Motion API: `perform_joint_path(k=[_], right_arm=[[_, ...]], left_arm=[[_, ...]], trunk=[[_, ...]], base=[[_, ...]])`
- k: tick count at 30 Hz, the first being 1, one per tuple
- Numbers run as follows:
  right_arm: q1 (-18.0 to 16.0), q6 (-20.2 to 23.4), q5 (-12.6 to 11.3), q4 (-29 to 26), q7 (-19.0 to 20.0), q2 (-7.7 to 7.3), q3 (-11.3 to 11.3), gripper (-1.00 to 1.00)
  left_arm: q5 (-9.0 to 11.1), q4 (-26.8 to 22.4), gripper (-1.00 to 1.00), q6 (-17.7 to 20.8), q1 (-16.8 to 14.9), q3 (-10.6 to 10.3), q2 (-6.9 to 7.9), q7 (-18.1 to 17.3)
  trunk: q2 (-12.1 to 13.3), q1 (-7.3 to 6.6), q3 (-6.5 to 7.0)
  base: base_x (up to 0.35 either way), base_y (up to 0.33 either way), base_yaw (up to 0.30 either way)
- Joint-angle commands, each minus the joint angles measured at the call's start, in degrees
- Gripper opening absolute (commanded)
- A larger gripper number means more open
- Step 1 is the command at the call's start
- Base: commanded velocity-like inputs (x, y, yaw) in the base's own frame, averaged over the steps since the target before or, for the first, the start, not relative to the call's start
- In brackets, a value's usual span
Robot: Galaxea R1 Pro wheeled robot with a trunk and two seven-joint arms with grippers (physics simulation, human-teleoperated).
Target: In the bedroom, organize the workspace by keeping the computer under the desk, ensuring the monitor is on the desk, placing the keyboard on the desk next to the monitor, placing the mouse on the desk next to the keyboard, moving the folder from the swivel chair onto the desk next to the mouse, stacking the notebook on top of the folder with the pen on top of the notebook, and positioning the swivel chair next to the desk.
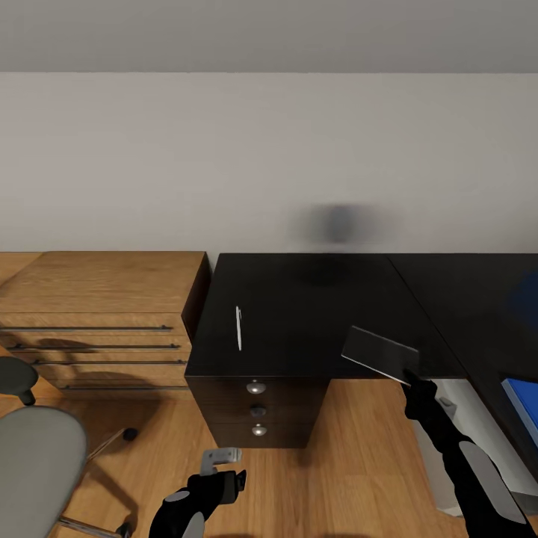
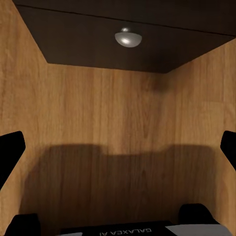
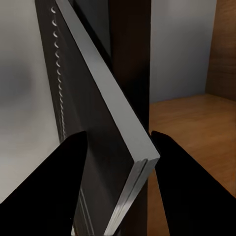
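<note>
The right gripper (image 1: 410, 377) has its jaws closed on the near corner of the notebook (image 1: 379, 353), which it holds tilted over the front edge of the bench (image 1: 314, 299). In the right wrist view the notebook (image 3: 98, 128) sits edge-on between the two dark fingers (image 3: 54, 182), clamped on both faces, with a row of small binding holes along one side.

The left gripper (image 1: 224, 467) hangs low over the wood floor (image 1: 351, 448) in front of the black drawer cabinet (image 1: 258, 411). Its jaws stand wide apart and hold nothing; the left wrist view looks between them at the floor (image 2: 118, 123) and a drawer knob (image 2: 128, 38).

The pen (image 1: 238, 327) lies on the bench, well left of the notebook. The folder (image 1: 523, 407) lies at the right edge, on the bench's side wing. The chair (image 1: 33, 463) stands at the lower left, beside the wooden chest (image 1: 97, 314).
</note>
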Motion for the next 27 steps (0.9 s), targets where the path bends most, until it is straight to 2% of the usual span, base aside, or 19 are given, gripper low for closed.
perform_joint_path(k=[1,5,21,27], right_arm=[[-0.01,0.23,-0.14,0.08,0.03,0.01,-0.09,-1.0],[-0.01,0.23,-0.15,0.08,0.04,0.01,-0.11,-1.0],[-0.01,0.26,-0.15,-0.02,0.21,0.01,-0.04,-1.0],[-0.01,0.22,-0.15,-0.01,0.21,0.01,-0.06,-1.0]], left_arm=[[0.61,-0.07,1.0,0.16,-0.03,-0.05,0.01,0.53],[0.62,-0.07,1.0,0.16,-0.03,-0.01,0.01,0.53],[0.53,-0.07,1.0,0.07,-0.03,-0.09,0.01,0.61],[0.54,-0.07,1.0,0.07,-0.03,-0.09,0.01,0.59]], trunk=[[-0.02,0.0,-0.05],[-0.02,0.0,-0.05],[6.4,-3.51,2.82],[6.4,-3.51,2.82]], base=[[0.0,0.0,0.0],[0.0,0.0,0.0],[0.0,0.0,0.0],[0.0,0.0,0.0]])
